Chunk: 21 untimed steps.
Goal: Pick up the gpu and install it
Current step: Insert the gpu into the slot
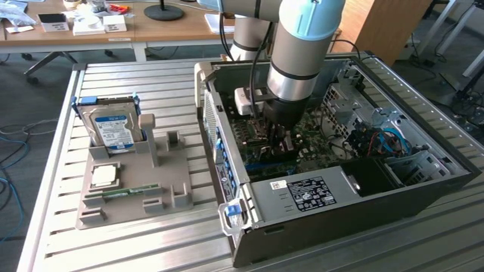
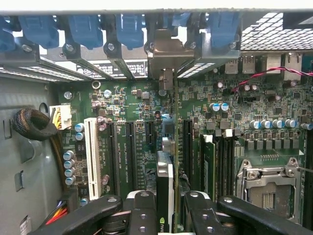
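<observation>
Gpu (image 2: 166, 181) held edge-on over motherboard (image 2: 137, 122) slots.
We see gripper (image 2: 165, 215) jaws clamped on it inside case (image 1: 423, 187); we'd keep it upright, bracket lined up, press straight.

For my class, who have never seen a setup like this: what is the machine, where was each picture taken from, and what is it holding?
The machine is a grey robot arm reaching into an open black computer case on a slatted metal table. The exterior view looks on from outside; the wrist view looks down past the arm's black hand at the green circuit board. The hand grips the gpu, a thin card seen edge-on, standing over the board's slots. Beside the case, a grey holder tray carries a silver blue-labelled hard drive.
</observation>
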Tool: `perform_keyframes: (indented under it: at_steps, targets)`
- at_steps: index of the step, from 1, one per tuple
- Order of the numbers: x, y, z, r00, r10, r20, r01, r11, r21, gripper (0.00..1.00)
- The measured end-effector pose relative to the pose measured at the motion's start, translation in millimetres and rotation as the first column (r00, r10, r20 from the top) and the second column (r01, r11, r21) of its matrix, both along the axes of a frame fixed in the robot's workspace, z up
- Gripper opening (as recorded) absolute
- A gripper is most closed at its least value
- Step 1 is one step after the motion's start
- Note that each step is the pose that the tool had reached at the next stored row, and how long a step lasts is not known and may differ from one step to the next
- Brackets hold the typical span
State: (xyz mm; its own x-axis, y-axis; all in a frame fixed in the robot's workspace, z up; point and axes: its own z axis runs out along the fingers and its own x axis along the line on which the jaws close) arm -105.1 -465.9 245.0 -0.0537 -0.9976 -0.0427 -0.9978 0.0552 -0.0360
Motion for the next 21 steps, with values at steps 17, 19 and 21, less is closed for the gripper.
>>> perform_keyframes:
  at_steps: [17, 19, 21]
  targets:
    - [0.1, -0.5, 1.5, 1.0000, 0.000, -0.0001, 0.000, 1.0000, -0.0001, 0.27]
    - [0.8, -0.6, 2.2, 1.0000, 0.001, -0.0002, -0.001, 1.0000, -0.0001, 0.27]
    - [1.8, -0.5, 3.4, 1.0000, 0.000, -0.0006, 0.000, 1.0000, 0.0000, 0.27]
